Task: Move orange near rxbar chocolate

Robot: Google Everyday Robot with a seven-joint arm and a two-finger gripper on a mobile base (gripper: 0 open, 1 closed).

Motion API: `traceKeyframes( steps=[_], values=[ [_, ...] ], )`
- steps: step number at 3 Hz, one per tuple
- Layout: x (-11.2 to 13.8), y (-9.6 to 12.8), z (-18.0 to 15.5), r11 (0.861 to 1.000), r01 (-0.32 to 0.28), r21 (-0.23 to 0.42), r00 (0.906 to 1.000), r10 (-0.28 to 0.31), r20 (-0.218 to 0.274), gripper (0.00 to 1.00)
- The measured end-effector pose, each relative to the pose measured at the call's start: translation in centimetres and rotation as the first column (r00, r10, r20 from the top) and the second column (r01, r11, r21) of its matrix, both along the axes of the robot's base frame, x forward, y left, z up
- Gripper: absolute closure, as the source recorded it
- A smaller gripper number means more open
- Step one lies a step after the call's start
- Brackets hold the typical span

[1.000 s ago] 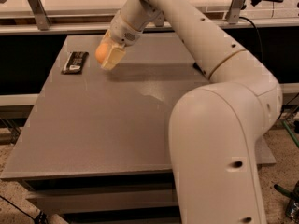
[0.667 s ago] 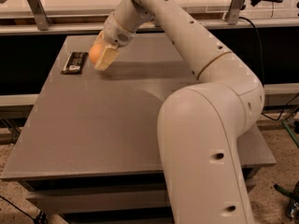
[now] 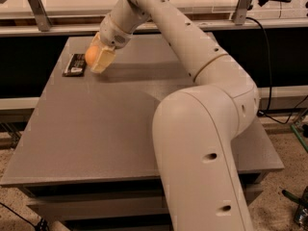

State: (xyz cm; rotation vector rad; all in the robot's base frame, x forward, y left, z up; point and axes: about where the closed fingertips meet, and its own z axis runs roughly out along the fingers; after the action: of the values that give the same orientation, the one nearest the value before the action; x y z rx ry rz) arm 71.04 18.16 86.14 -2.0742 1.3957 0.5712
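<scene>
The orange (image 3: pixel 91 56) is a round orange fruit between the pale fingers (image 3: pixel 104 59) of my gripper (image 3: pixel 97 57), on the grey table (image 3: pixel 96 124) near its far left part. The gripper is opening around the orange. The rxbar chocolate (image 3: pixel 75 64) is a flat dark bar with pale lettering, lying on the table just left of the gripper, a small gap away from the orange.
My white arm (image 3: pixel 202 129) reaches from the front right across the table and hides much of its right half. A raised rail and shelf (image 3: pixel 57 18) run along the far side. Dark cables (image 3: pixel 269 81) hang at the right.
The gripper with the orange has moved left and a little lower, closer to the dark bar. The bar has not moved.
</scene>
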Motion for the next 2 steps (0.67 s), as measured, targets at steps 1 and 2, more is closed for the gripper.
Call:
traceKeyframes(
  steps=[1,2],
  values=[
    [-0.01,0.31,-0.27,1.000,-0.003,0.000,1.0000,0.003,-0.003,0.36],
    [-0.01,0.62,-0.56,1.000,-0.005,0.000,1.0000,0.005,-0.006,0.12]
  ],
)
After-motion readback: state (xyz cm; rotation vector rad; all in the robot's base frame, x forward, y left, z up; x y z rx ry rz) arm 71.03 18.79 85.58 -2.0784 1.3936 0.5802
